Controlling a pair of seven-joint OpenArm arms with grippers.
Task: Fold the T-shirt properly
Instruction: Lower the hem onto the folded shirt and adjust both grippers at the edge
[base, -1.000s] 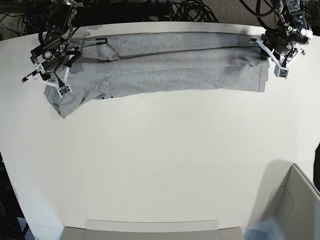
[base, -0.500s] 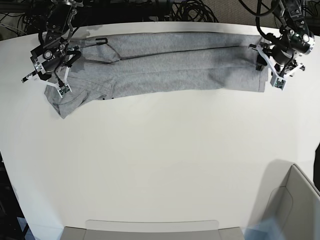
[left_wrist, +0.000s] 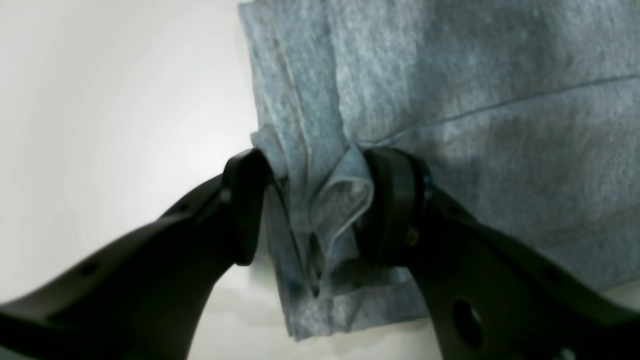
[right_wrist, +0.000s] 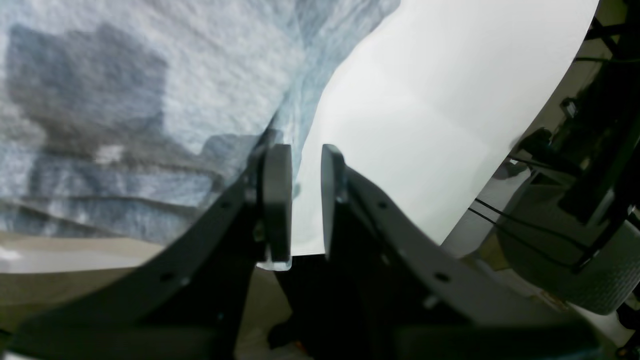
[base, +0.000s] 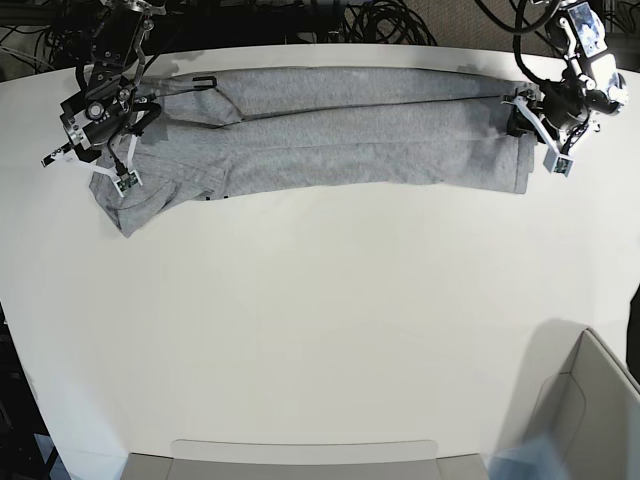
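Left pincer wide around the T-shirt's edge, right (right_wrist: 305, 195) narrow beside it.

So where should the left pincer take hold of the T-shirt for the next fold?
At the stacked hem edge of the T-shirt that bunches between the left pincer fingers. Come from the bare table side: the layers end there in an open edge, so one finger can probably slide underneath.

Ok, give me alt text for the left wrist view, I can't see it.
The left hand straddles the bunched edge of the grey T-shirt, open jaws on either side of the folds. White table shows to the left.
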